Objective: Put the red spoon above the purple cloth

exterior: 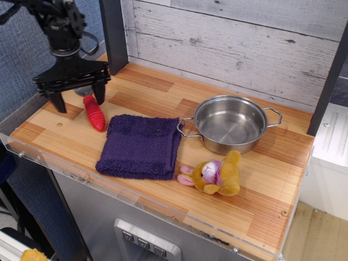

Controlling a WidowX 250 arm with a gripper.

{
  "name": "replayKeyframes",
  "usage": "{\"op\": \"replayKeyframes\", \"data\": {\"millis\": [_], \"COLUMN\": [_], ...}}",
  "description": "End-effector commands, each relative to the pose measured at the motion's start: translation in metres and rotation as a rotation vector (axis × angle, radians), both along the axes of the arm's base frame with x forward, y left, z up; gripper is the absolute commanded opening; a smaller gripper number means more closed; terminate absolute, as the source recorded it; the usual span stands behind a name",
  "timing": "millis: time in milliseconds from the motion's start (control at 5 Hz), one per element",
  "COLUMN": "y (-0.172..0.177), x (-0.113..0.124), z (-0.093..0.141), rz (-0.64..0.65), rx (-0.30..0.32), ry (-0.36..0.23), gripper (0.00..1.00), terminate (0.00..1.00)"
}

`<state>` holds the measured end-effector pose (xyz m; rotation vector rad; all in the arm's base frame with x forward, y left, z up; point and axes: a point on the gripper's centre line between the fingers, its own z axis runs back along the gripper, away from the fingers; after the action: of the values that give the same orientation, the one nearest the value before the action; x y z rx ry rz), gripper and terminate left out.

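Resting on wood counter (261,179) | red spoon (94,112) beside purple cloth (140,145) | plank wall (234,43)

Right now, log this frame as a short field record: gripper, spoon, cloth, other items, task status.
gripper: gripper open, fingers spread wide, hanging over the far left of the counter, holding nothing
red spoon: red spoon lies flat on the wood, left of the cloth, handle toward the front edge, metal bowl partly hidden under the gripper
purple cloth: purple cloth folded, near the front edge, nothing on it
other items: steel pot empty, right of the cloth; plush toy in front of the pot
task status: spoon not yet grasped or moved
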<state>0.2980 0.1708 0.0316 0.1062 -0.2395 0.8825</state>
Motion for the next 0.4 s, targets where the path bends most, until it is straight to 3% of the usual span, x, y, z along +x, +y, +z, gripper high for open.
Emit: {"op": "replayKeyframes", "data": {"millis": [0,200], "y": [-0.0218,-0.0188], "x": [0.0164,0.0124], "z": [-0.0076,-0.0043], "rz": [-0.018,-0.027], "rx": [-0.001,0.033], "ry": [-0.031,0.008], "gripper": [1.0,0.0], "terminate": [0.0,0.0]}}
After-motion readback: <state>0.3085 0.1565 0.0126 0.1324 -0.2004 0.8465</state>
